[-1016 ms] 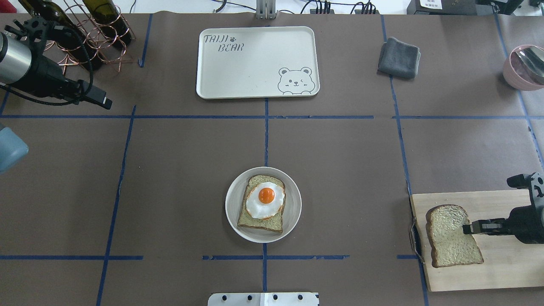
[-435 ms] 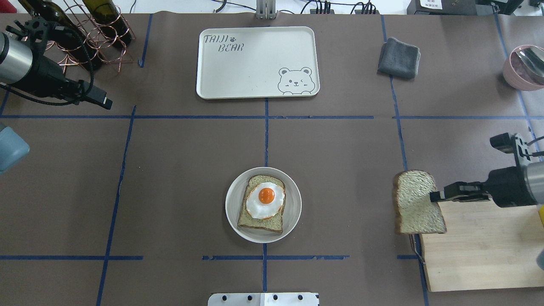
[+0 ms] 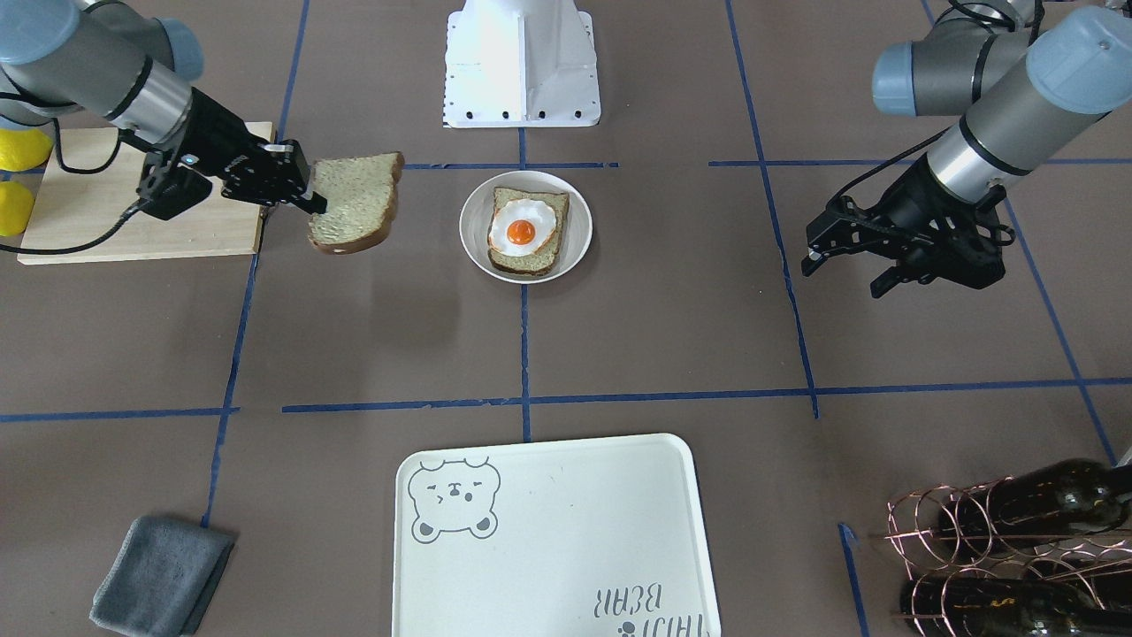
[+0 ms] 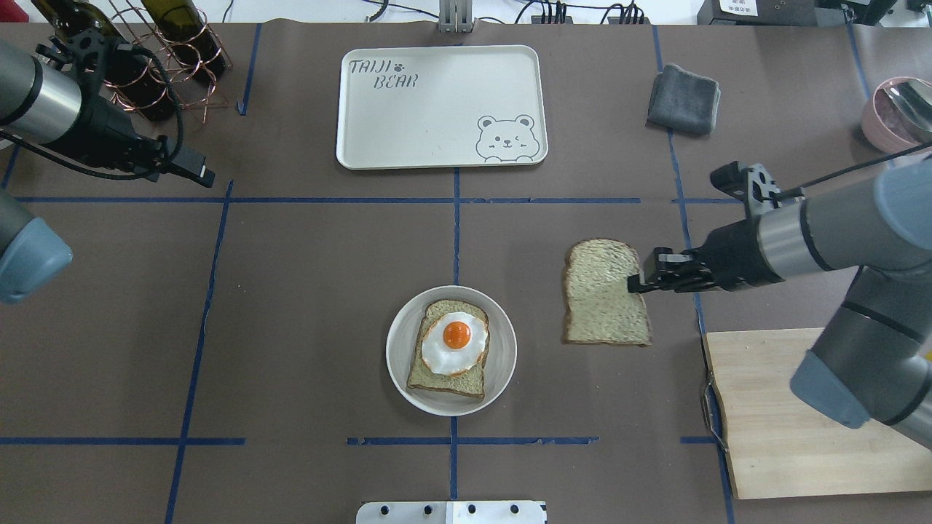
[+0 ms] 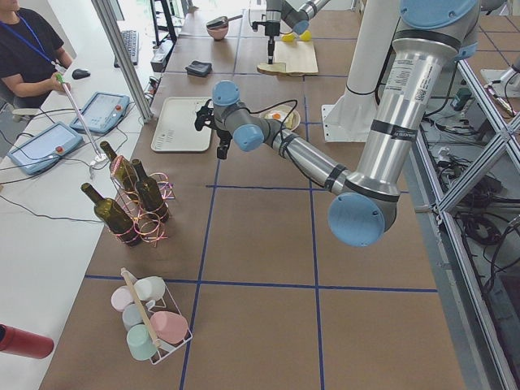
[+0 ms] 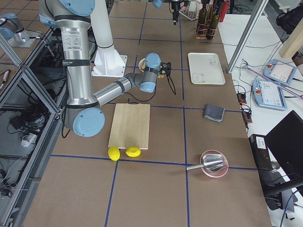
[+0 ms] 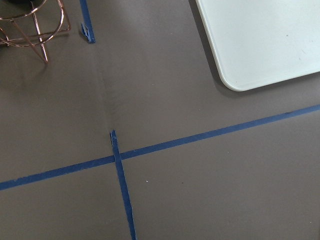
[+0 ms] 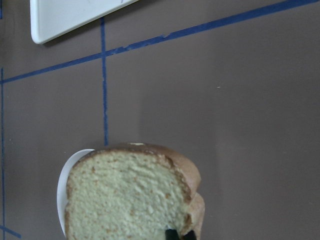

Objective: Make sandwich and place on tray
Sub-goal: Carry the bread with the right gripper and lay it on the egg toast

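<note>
A round white bowl [image 4: 502,364] [image 3: 577,232] near the table's middle holds a bread slice [image 4: 444,380] topped with a fried egg [image 4: 456,342] [image 3: 521,232]. My right gripper [image 4: 635,282] [image 3: 311,200] is shut on a second bread slice [image 4: 603,295] [image 3: 354,205] [image 8: 127,197], held flat in the air just right of the bowl. My left gripper [image 4: 205,175] [image 3: 840,274] hovers empty at the far left, fingers apart. The cream bear tray [image 4: 437,109] [image 3: 548,531] lies at the far middle, with nothing on it.
A wooden cutting board [image 4: 794,451] lies at the near right. A grey cloth [image 4: 683,98] and a pink bowl [image 4: 892,116] are at the far right. A wire rack with wine bottles [image 4: 156,51] stands far left. Two lemons [image 6: 124,152] lie by the board.
My right gripper lifted the bread slice off the cutting board and carried it left and away from the robot, to just right of the bowl. My left arm shifted slightly right.
</note>
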Controlling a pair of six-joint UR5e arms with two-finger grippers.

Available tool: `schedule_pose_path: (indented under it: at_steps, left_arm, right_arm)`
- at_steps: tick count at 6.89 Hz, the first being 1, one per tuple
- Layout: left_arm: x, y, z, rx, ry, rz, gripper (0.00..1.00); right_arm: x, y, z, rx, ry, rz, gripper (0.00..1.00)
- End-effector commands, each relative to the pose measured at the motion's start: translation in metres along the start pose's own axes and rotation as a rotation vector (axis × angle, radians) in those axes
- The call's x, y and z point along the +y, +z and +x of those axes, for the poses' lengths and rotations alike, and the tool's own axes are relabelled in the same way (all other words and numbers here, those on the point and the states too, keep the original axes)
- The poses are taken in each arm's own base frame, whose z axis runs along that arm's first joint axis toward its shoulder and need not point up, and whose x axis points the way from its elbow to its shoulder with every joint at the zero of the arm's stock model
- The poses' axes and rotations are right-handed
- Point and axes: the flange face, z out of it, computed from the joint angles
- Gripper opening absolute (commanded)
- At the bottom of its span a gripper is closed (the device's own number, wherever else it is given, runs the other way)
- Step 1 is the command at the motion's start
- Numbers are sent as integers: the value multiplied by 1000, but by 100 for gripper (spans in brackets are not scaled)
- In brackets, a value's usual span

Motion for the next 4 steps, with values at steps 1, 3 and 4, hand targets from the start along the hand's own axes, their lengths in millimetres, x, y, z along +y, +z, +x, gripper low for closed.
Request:
schedule_pose_path:
  at_steps: [1, 3, 4]
  left_arm:
    - [16, 30, 49, 56, -53, 1, 100]
    - [20, 41, 71, 68, -68, -3, 100]
    - [20, 41, 72, 70, -68, -4, 100]
  right_arm:
    - [16, 66, -113, 85, 4, -11, 0]
    - [53, 128, -142, 175, -12, 0, 0]
    - [49, 160, -147, 207, -10, 10, 0]
